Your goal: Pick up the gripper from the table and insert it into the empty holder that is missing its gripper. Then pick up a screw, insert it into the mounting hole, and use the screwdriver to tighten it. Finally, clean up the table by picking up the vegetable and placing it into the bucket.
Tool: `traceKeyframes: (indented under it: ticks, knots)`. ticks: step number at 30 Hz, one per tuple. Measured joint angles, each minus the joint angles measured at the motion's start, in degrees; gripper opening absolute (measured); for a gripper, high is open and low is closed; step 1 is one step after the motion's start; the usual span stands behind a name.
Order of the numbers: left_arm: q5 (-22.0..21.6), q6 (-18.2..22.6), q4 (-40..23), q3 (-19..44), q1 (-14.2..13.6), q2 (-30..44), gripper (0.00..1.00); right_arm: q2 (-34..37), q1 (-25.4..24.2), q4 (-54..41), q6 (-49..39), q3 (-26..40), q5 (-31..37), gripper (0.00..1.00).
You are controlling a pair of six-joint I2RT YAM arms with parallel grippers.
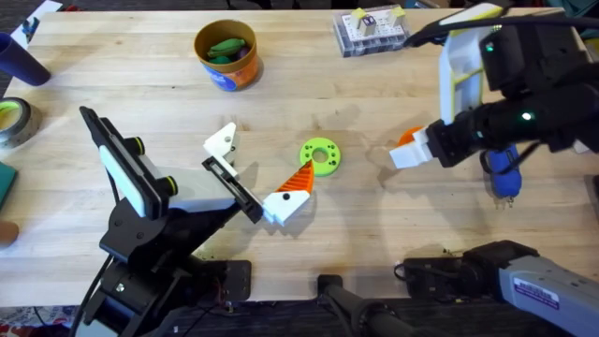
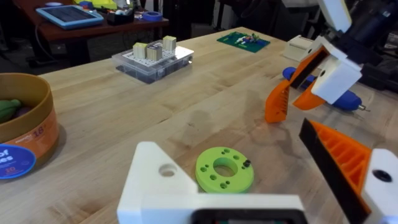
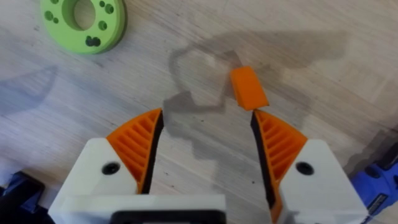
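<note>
in the overhead view the left pincer (image 1: 257,167) is seen well above the table, its two sides set wide apart with nothing between them. one side is the bare white holder (image 1: 222,142). the other carries a short striped wedge (image 1: 298,178). the green ring (image 1: 320,156) lies just beside the wedge.

the right pincer (image 1: 412,150) is placed right of the ring, and a little orange of the gripper (image 1: 407,138) is seen against it. the left wrist view gives more: the gripper (image 2: 278,102) is tilted, its lower end on the table and its upper end up by the right pincer. whether it is clamped cannot be told there. in the right wrist view the right pincer (image 3: 208,134) is spread wide with bare wood between the pads (image 3: 140,146), and only an orange end of the gripper (image 3: 247,87) is seen, just past one pad.

the dark hole of the holder (image 2: 158,177) is shown clearly by the left wrist view.

counted: one ring, one bucket (image 1: 229,70) at the far side with green vegetable pieces inside, one blue screwdriver (image 1: 503,173) under the right arm, one clear box (image 1: 370,33) at the far edge, and one tape roll (image 1: 14,120) at the left edge.
</note>
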Motion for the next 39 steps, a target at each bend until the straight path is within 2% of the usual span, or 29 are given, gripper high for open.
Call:
traceKeyframes:
  ticks: [5, 9, 13, 17, 24, 28, 32, 39]
  knots:
    - [-0.07, 0.0, 0.63, 0.09, 0.0, 0.29, 0.992, 1.04, 0.36, -1.73, -0.1, 0.59, 0.21, 0.852]
    - [-0.07, 0.0, 0.64, 0.09, 0.0, 0.29, 0.992, 0.31, 0.53, -4.85, -0.12, 4.35, 0.34, 0.852]
    - [-0.07, 0.0, 0.64, 0.09, 0.0, 0.29, 0.992, -3.56, 0.53, -5.13, -0.12, 7.32, 1.82, 0.852]
    - [-0.06, 0.0, 0.64, 0.09, 0.0, 0.29, 0.992, -7.12, 0.53, -4.93, -0.55, 7.59, 4.46, 0.852]
    - [-0.06, 0.01, 0.64, 0.09, 0.0, 0.29, 0.992, -7.49, 0.53, -4.57, -11.23, 7.59, 7.81, 0.852]
    - [-0.06, 0.0, 0.65, 0.09, 0.0, 0.29, 0.992, -4.73, 0.53, -4.35, -19.61, 7.61, 8.3, 0.852]
    - [-0.07, 0.0, 0.64, 0.09, 0.0, 0.29, 0.992, 1.22, 0.52, -4.88, -25.35, 7.63, 8.44, 0.852]
    - [-0.07, 0.0, 0.64, 0.09, 0.0, 0.29, 0.992, 10.88, 0.51, -4.57, -29.12, 7.63, 9.04, 0.852]
